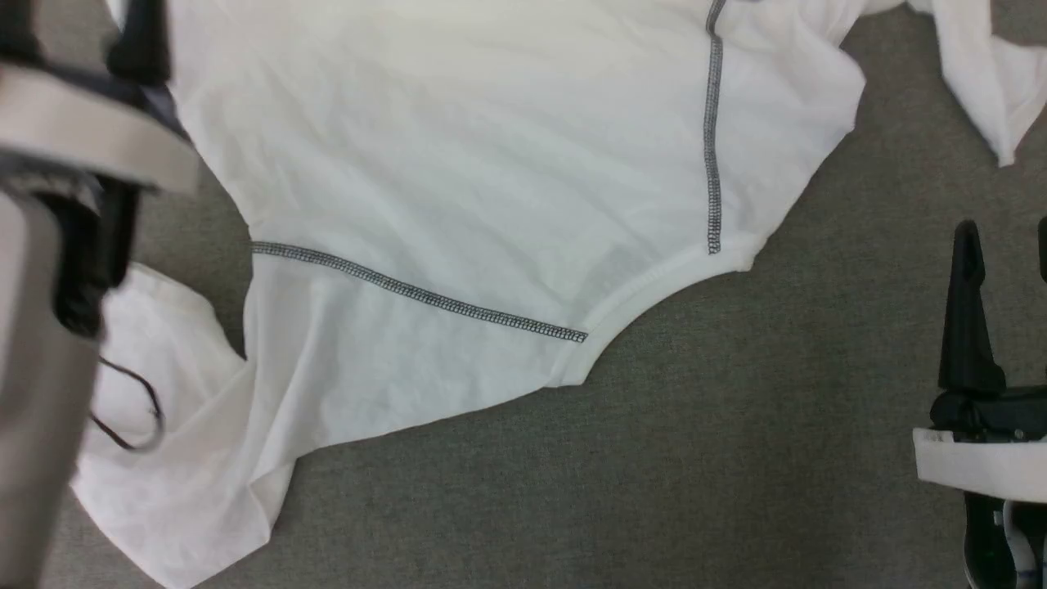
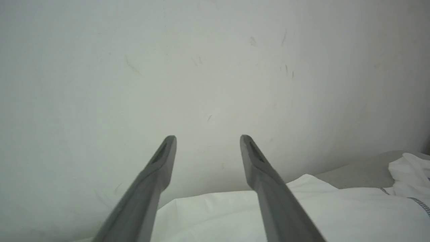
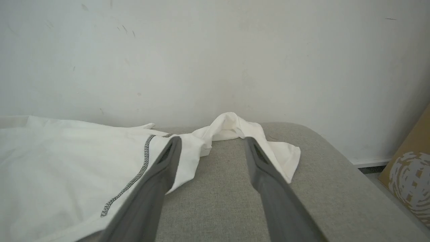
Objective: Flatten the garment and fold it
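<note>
White garment (image 1: 491, 164) lies left of right gripper (image 1: 1006, 237).

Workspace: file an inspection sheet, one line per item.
Surface: grey fabric surface, the garment lying on it.
Job's things: garment spread out, not folded, sleeves crumpled.
Clutter: nothing seen.
Grippers: left gripper and right gripper, jaws open, holding nothing.
Cables: thin dark cable looped in front of one sleeve, by the left arm.
Surroundings: white wall behind; cardboard box beside the surface.
</note>
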You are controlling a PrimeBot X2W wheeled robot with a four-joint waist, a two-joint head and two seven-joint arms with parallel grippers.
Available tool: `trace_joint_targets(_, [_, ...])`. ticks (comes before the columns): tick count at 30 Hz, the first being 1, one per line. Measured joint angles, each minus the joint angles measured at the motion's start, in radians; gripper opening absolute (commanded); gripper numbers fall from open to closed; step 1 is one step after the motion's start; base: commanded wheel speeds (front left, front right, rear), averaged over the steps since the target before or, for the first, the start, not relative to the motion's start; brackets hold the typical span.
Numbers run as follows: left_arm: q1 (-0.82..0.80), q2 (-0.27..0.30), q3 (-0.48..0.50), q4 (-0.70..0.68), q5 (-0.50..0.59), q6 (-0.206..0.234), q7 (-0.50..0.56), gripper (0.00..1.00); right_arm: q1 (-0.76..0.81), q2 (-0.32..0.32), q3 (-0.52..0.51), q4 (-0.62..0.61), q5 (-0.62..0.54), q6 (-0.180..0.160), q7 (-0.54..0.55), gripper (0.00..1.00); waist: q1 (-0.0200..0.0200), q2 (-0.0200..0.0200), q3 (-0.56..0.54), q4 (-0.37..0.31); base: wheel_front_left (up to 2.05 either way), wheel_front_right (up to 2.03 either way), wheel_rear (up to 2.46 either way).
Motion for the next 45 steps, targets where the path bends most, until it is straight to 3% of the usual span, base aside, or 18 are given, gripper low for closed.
trace_joint_targets(4, [0.195, -0.035, -0.001, -0.162, 0.002, 0.071, -0.067, 1.0, 0.041, 0.0, -0.01, 0.013, 0.002, 0.0, 0.001, 1.0, 0.0, 0.0, -0.067, 0.011, 0.0, 0.0, 0.0])
trace_joint_targets(9, [0.494, -0.121, 0.001, -0.342, 0.023, 0.198, -0.117, 1.0, 0.081, 0.0, -0.007, 0.027, 0.013, 0.0, 0.002, 1.0, -0.0001, 0.0, -0.148, 0.031, 0.0, 0.0, 0.0])
trace_joint_targets(12, [0.667, -0.163, -0.002, -0.403, 0.068, 0.242, -0.125, 1.0, 0.098, 0.0, -0.003, 0.036, 0.027, 0.0, 0.001, 1.0, -0.0002, 0.0, -0.192, 0.044, 0.0, 0.0, 0.0])
trace_joint_targets(16, [0.84, -0.255, 0.025, -0.433, 0.112, 0.252, -0.125, 1.0, 0.129, 0.0, -0.003, 0.048, 0.038, 0.0, 0.0, 1.0, -0.0002, 0.0, -0.241, 0.067, 0.0, 0.0, 0.0])
trace_joint_targets(21, [0.963, -0.34, 0.06, -0.439, 0.15, 0.213, -0.125, 1.0, 0.153, 0.0, -0.01, 0.054, 0.046, 0.0, 0.0, 1.0, -0.0002, 0.0, -0.287, 0.103, 0.0, 0.0, 0.0])
trace_joint_targets(28, [0.979, -0.375, 0.128, -0.453, 0.216, 0.146, -0.125, 1.0, 0.143, 0.0, -0.014, 0.033, 0.055, 0.0, 0.062, 1.0, -0.0001, 0.0, -0.315, 0.158, 0.0, 0.0, 0.0])
trace_joint_targets(36, [0.943, -0.423, 0.158, -0.461, 0.256, 0.08, -0.125, 1.0, -0.102, -0.019, -0.036, 0.014, -0.006, 0.0, 0.367, 1.0, 0.0003, 0.0, -0.256, 0.17, 0.0, 0.0, 0.0])
trace_joint_targets(40, [0.911, -0.451, 0.161, -0.456, 0.27, 0.044, -0.125, 1.0, -0.211, -0.072, -0.076, 0.072, 0.003, 0.0, 0.545, 1.0, 0.0003, 0.0, -0.207, 0.17, 0.0, 0.0, 0.0])
trace_joint_targets(45, [0.87, -0.478, 0.168, -0.441, 0.287, 0.003, -0.125, 1.0, -0.304, -0.094, -0.131, 0.155, 0.01, 0.0, 0.723, 1.0, 0.0004, 0.0, -0.141, 0.177, 0.0, 0.0, 0.0])
